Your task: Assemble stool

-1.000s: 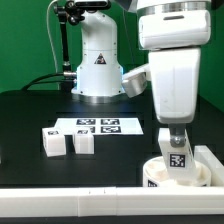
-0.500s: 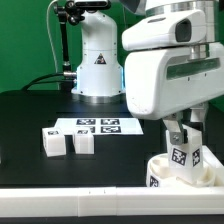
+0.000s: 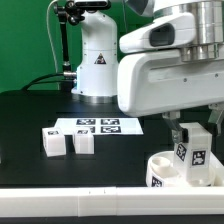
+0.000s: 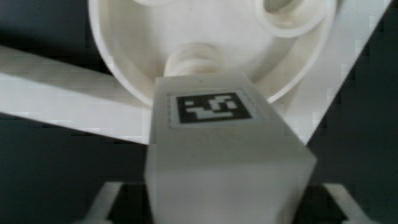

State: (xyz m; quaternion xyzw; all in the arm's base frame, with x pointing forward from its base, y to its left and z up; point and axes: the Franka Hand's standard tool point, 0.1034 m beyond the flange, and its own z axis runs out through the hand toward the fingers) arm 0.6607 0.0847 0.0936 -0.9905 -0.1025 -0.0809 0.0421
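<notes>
My gripper (image 3: 191,137) is shut on a short blocky white stool leg (image 3: 193,154) with a black-and-white marker on its face. It holds the leg upright over the round rimmed seat (image 3: 160,172) at the exterior view's lower right. In the wrist view the leg (image 4: 222,140) runs from between my gripper's (image 4: 222,203) fingertips (image 4: 111,200) down to the seat (image 4: 160,45), its far end meeting a raised boss beside a round hole (image 4: 290,12). Two more legs (image 3: 53,141) (image 3: 84,142) lie side by side on the black table, far to the exterior view's left.
The marker board (image 3: 100,126) lies flat behind the two loose legs. A long white edge rail (image 3: 70,192) runs along the table's front and shows beside the seat in the wrist view (image 4: 54,90). The robot base (image 3: 97,65) stands at the back.
The arm has turned and shifted toward the exterior view's right, carrying the held leg a little rightward over the seat. The gripper stays shut on the leg.
</notes>
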